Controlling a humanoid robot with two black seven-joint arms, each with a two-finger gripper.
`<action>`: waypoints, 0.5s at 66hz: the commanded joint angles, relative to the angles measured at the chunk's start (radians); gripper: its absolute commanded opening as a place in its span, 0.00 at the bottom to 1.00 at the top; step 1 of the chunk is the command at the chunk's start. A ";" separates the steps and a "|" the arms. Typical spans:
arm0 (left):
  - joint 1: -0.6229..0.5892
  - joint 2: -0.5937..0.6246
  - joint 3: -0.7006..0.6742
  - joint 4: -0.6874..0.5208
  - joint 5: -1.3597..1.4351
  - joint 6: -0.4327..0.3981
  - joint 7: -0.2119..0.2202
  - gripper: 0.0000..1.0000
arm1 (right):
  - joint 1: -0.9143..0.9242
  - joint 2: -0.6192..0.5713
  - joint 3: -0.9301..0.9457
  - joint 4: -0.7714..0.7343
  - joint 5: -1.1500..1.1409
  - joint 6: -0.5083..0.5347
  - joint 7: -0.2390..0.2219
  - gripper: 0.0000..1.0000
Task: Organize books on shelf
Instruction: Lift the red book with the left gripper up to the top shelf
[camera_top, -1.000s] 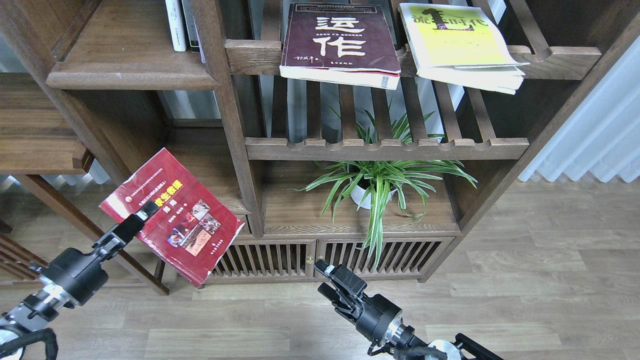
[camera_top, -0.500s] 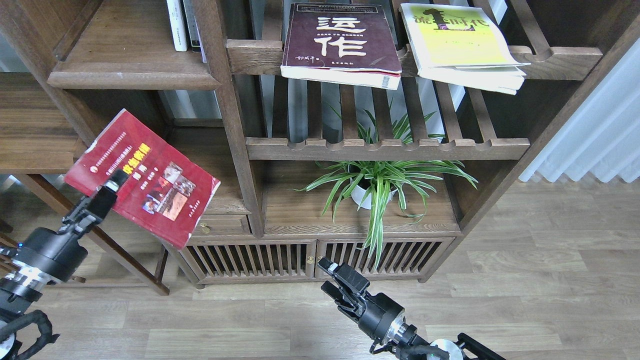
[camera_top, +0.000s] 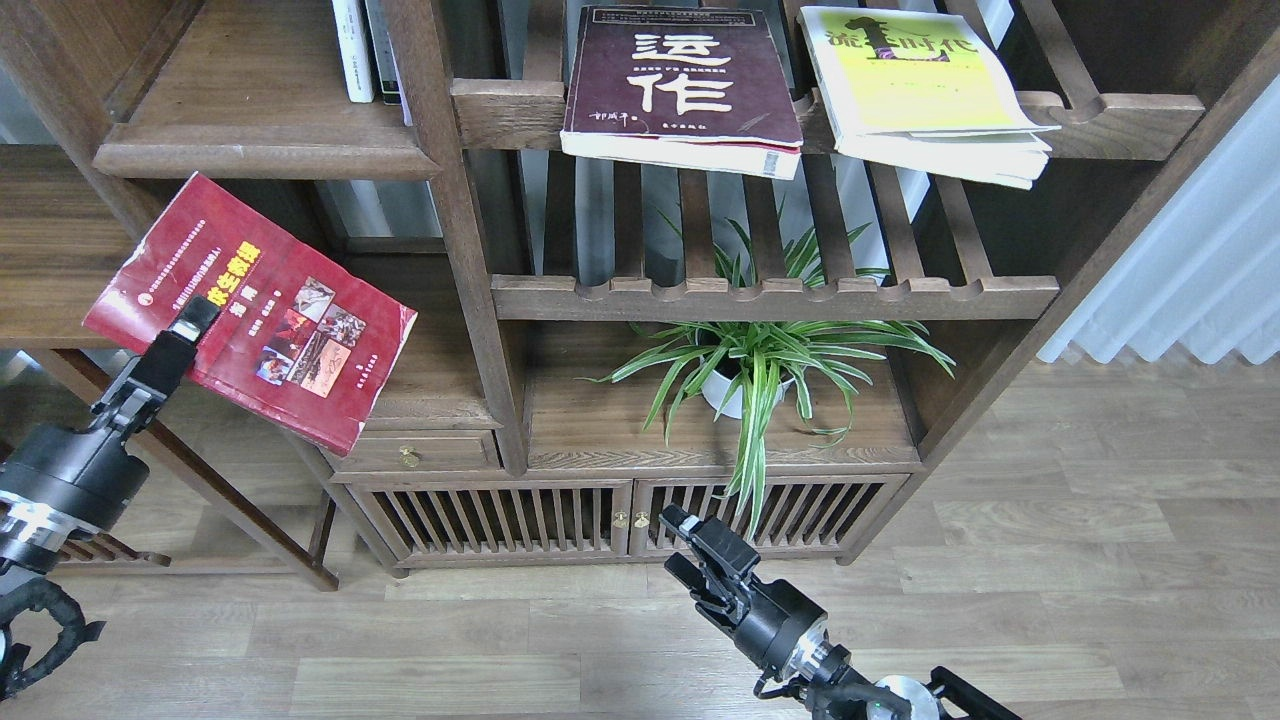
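My left gripper (camera_top: 188, 322) is shut on the lower left edge of the bright red book (camera_top: 275, 315). It holds the book tilted in the air, in front of the bookcase's left side and below the solid dark-brown shelf (camera_top: 265, 160) with the rounded front edge. The thick maroon book (camera_top: 680, 85) and the yellow-and-white book (camera_top: 920, 90) lie flat on the upper slatted shelf, both overhanging its front rail. My right gripper (camera_top: 678, 542) is open and empty, low in front of the cabinet doors.
Thin white- and dark-spined books (camera_top: 362, 50) stand at the right end of the solid shelf. A potted spider plant (camera_top: 760, 370) fills the lower middle bay. A brass-knobbed drawer (camera_top: 408, 455) sits under the red book. A white curtain (camera_top: 1190, 270) hangs at the right.
My left gripper has carried the red book up and to the left, toward the solid shelf. My right gripper has shifted slightly right.
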 joint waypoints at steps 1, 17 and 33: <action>-0.072 0.026 -0.002 0.000 -0.090 0.000 0.008 0.05 | 0.000 0.000 -0.001 -0.003 -0.002 0.000 0.000 1.00; -0.219 0.159 -0.004 0.002 -0.199 0.000 0.013 0.05 | -0.015 0.000 -0.001 -0.003 0.000 0.000 -0.002 1.00; -0.313 0.243 0.004 0.002 -0.200 0.000 0.016 0.05 | -0.021 0.000 -0.001 -0.003 0.000 0.000 -0.002 1.00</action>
